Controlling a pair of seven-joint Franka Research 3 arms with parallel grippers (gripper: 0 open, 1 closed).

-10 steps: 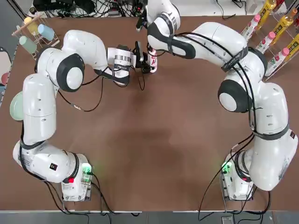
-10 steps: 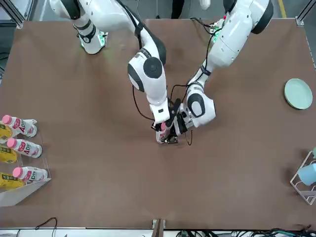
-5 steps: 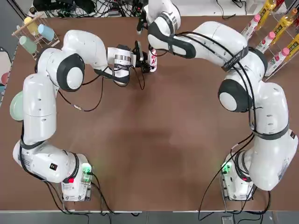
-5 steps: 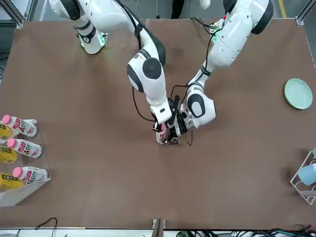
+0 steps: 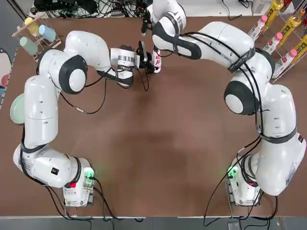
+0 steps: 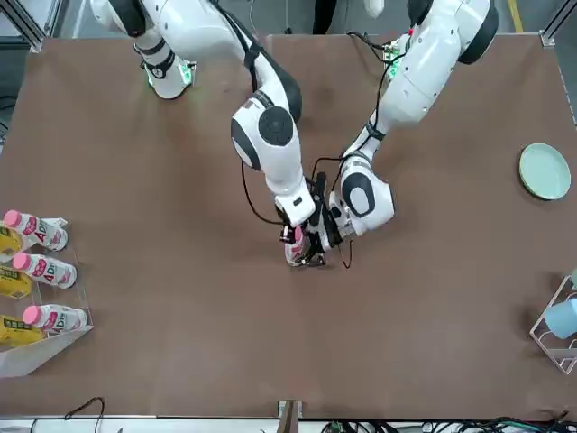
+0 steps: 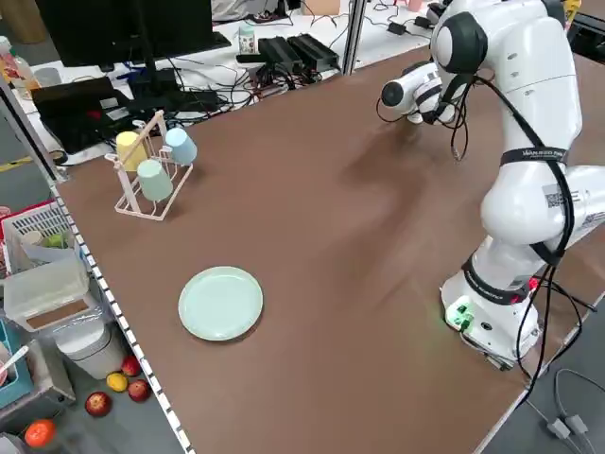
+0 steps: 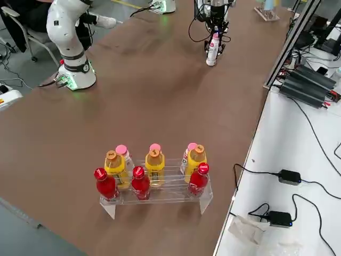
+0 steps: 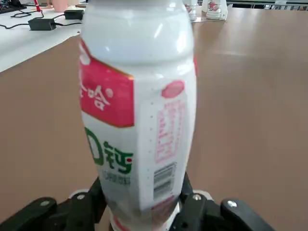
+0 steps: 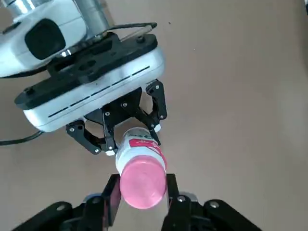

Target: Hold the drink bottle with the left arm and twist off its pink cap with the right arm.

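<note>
- Drink bottle (image 8: 212, 53) stands upright on the brown table (image 5: 158, 143), far side from the arm bases, near the middle of that edge.
- Left gripper (image 10: 126, 126) comes in sideways, clamped on the bottle's lower body — fingers (image 9: 192, 207) hug the base in the left wrist view, bottle held steady.
- Right gripper (image 10: 140, 197) reaches down from above, jaws closed on the pink cap (image 10: 141, 181); pads sit either side of it in the right wrist view.
- Cap is still on the neck, no gap visible between cap and bottle — so not off yet.
- Step in hand: the twist itself, both grips set.
- Next move, as a guess: rotate the right wrist to unscrew, regrip if the wrist runs out of turn, then lift straight up once loose; left must keep the bottle from spinning along.
- Rack of bottles (image 8: 154, 176) sits well apart, right side of the table — not involved.
</note>
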